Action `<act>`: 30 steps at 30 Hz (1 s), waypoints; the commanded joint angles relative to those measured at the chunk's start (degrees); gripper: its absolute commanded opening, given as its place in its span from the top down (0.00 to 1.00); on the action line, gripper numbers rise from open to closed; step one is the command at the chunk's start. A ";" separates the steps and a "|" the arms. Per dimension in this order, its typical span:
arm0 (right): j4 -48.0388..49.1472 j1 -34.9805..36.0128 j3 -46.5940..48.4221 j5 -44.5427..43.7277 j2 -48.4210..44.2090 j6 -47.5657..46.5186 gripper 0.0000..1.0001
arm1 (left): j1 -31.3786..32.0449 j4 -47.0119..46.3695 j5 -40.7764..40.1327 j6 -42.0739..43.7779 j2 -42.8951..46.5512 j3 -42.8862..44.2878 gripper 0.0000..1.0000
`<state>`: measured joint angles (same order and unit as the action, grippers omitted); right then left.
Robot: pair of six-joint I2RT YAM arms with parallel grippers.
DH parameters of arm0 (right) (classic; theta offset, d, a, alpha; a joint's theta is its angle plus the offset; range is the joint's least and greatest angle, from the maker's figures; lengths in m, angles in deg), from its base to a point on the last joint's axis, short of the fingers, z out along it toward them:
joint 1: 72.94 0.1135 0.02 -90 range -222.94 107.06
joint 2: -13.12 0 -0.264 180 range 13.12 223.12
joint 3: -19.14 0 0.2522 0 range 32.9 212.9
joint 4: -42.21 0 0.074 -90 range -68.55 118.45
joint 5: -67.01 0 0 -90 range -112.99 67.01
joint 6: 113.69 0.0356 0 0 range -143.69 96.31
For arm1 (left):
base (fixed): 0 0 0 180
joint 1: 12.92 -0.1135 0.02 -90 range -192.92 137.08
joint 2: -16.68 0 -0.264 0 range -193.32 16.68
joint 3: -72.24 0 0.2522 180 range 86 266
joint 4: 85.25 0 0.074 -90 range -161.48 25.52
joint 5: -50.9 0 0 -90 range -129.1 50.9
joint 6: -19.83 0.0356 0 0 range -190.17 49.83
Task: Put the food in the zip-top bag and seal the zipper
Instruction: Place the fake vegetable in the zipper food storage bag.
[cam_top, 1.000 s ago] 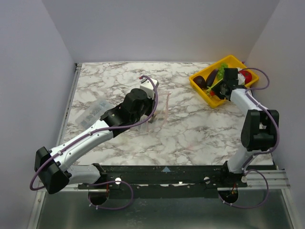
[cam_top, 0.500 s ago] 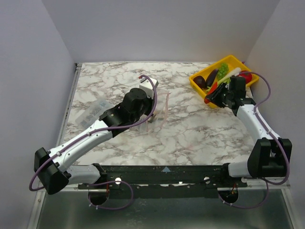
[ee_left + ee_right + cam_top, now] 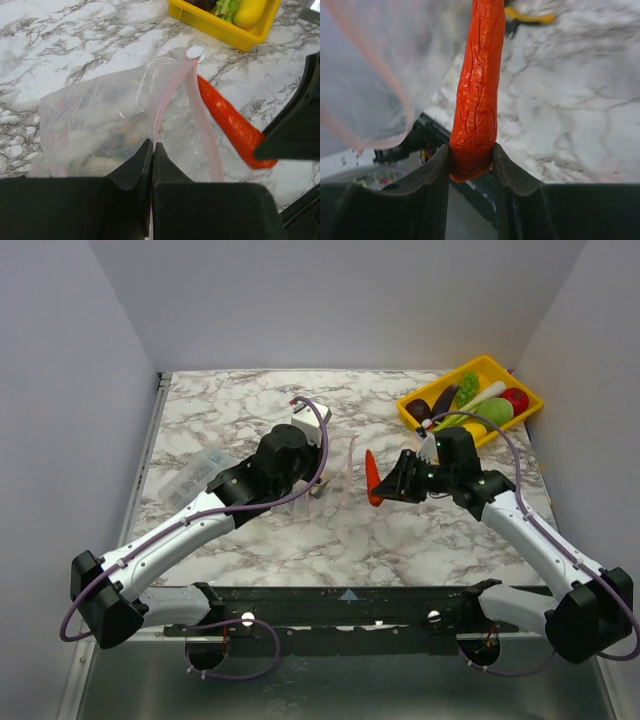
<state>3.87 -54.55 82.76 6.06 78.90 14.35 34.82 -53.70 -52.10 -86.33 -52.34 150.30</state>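
My left gripper (image 3: 152,147) is shut on the pink zipper (image 3: 167,95) edge of the clear zip-top bag (image 3: 100,115), holding its mouth agape above the marble. In the top view the bag (image 3: 343,468) hangs just right of the left gripper (image 3: 318,486). My right gripper (image 3: 472,155) is shut on a long, wrinkled orange-red food piece (image 3: 479,85). That piece (image 3: 372,478) points to the back alongside the bag's mouth, its tip (image 3: 207,87) close to the zipper. More food lies in the yellow tray (image 3: 487,361): an eggplant (image 3: 443,398), a green leafy stalk (image 3: 466,383) and a red fruit (image 3: 515,398).
A small clear plastic box (image 3: 200,472) lies on the table left of the left arm. The yellow tray's wall (image 3: 220,35) is just beyond the bag in the left wrist view. Grey walls close in the table at the back and both sides.
My right arm has swung left from the yellow tray, carrying the orange-red piece over to the bag's mouth. The left arm and the bag have stayed put.
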 commanded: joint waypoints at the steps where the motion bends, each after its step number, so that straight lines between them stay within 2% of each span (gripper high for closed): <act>1: -2.96 8.57 2.93 0.26 -4.50 4.01 1.00 | 0.33 -0.85 -2.52 0.83 0.35 0.65 1.00; 6: -2.09 14.99 4.20 0.52 -6.48 8.32 0.99 | 0.34 -1.47 -3.29 1.66 0.26 0.47 1.00; 10: -10.34 20.71 9.44 -7.75 -6.63 6.64 1.00 | 0.33 -1.70 -3.86 1.91 0.17 -0.13 1.00; 15: -14.50 22.48 12.53 -6.29 -5.90 5.97 1.00 | 0.33 -1.67 -2.84 1.97 -0.07 0.53 1.00; 19: -12.91 23.28 13.83 -4.79 -3.26 6.23 1.00 | 0.33 -1.93 -2.49 1.84 -0.09 0.26 1.00; 30: -10.39 23.31 22.93 -5.37 11.05 4.05 1.00 | 0.55 -2.03 -0.36 1.25 -0.18 0.11 1.00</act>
<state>-7.23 -31.62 101.04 1.08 86.18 19.53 34.84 -54.51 -54.02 -84.80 -52.36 150.27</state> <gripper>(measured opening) 0.353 0.011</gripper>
